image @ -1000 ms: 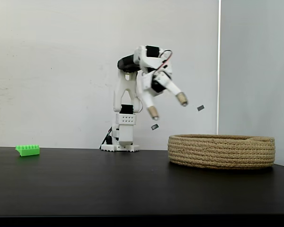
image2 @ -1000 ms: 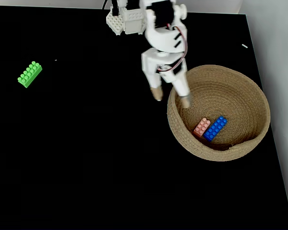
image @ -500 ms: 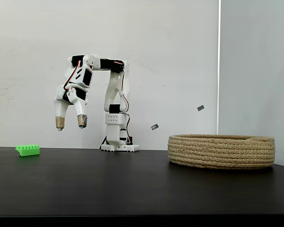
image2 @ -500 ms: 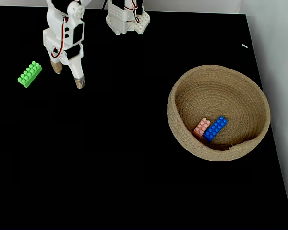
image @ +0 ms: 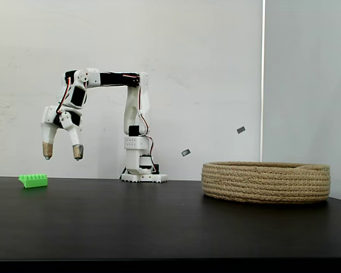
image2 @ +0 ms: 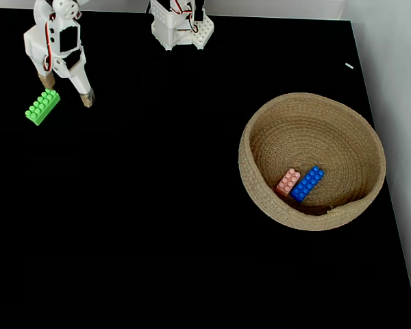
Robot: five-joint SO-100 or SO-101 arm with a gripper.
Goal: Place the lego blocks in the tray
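With its two fingers spread wide and holding nothing, the hand (image2: pixel 66 90) hangs above the black worktop (image2: pixel 157 226) at about 1 o'clock from the green lego block (image2: pixel 42 105), so it should first move left and to the front, over the block, then come down around the block's long sides.

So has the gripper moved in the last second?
Yes. The gripper has swung away from the tray, leftward in both fixed views, to near the green brick.
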